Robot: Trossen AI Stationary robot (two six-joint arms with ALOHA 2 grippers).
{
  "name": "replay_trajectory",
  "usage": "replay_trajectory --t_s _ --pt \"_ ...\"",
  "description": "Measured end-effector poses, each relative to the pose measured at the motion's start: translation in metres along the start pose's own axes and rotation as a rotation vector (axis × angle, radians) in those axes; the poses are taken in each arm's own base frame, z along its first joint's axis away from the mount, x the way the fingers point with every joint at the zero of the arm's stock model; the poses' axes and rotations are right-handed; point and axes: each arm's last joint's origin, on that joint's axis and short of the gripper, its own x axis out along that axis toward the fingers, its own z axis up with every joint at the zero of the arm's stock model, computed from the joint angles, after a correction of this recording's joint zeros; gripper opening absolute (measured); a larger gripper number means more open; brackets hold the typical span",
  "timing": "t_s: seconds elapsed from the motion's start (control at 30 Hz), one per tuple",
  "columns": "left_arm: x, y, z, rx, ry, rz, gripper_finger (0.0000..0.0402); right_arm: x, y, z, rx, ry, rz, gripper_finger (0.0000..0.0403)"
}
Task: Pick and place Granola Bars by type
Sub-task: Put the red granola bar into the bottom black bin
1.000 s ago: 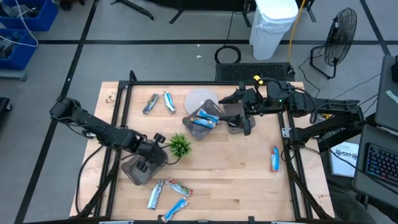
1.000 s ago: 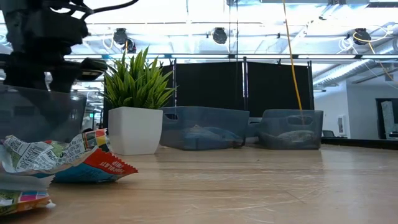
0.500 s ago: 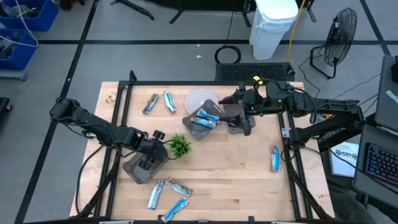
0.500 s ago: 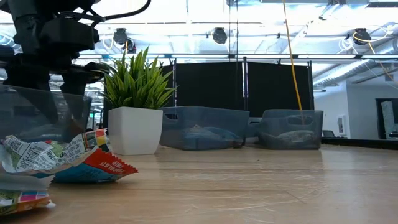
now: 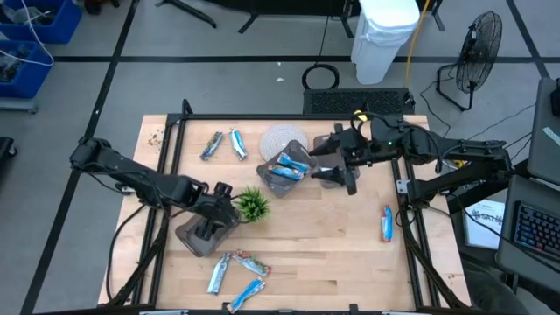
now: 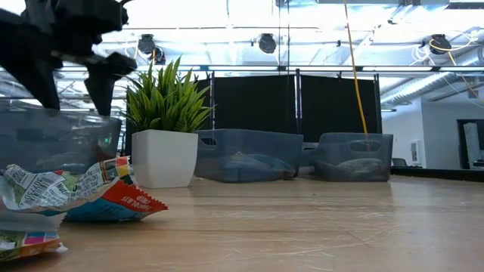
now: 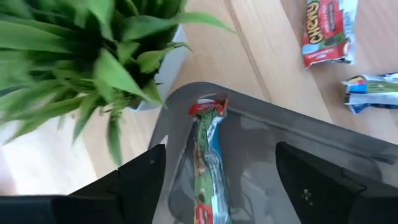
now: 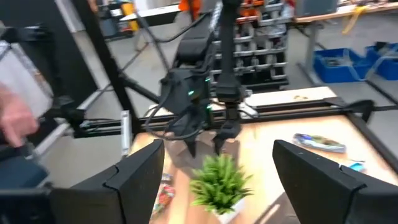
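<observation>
Dropping off | left tool (image 7: 217, 180) spread wide over grey tray (image 7: 348, 155), granola bar (image 7: 208, 162) lying loose inside | lift straight up, dodge the plant (image 5: 254, 205) | right tool (image 5: 337, 168) open, empty, over far trays

The middle of the table (image 5: 324, 236) lies bare, giving open passage between the plant (image 5: 253, 205) and a lone bar (image 5: 386, 223) near the right edge. The plant stands just beside the left tray (image 5: 203, 236), crowding that side. Loose packets (image 5: 236, 271) clutter the near edge.
</observation>
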Motion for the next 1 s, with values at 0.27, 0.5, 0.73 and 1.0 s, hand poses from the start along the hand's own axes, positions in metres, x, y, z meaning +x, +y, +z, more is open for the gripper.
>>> replay_trajectory --t_s 0.27,0.5,0.73,1.0 --pt "-0.037 0.004 0.016 -0.088 0.035 0.025 0.0325 0.000 0.002 0.000 -0.001 0.012 0.078 0.0288" --pt "-0.076 0.008 0.033 -0.203 -0.005 0.050 0.0313 -0.005 0.005 0.000 -0.004 0.016 0.123 0.0288" --pt "-0.118 0.012 0.055 -0.293 -0.169 0.033 0.0310 -0.008 0.007 -0.002 -0.014 0.047 0.192 0.0288" --pt "-0.164 0.017 0.073 -0.379 -0.369 0.034 0.0310 -0.011 0.017 -0.023 -0.147 0.240 0.297 0.0288"
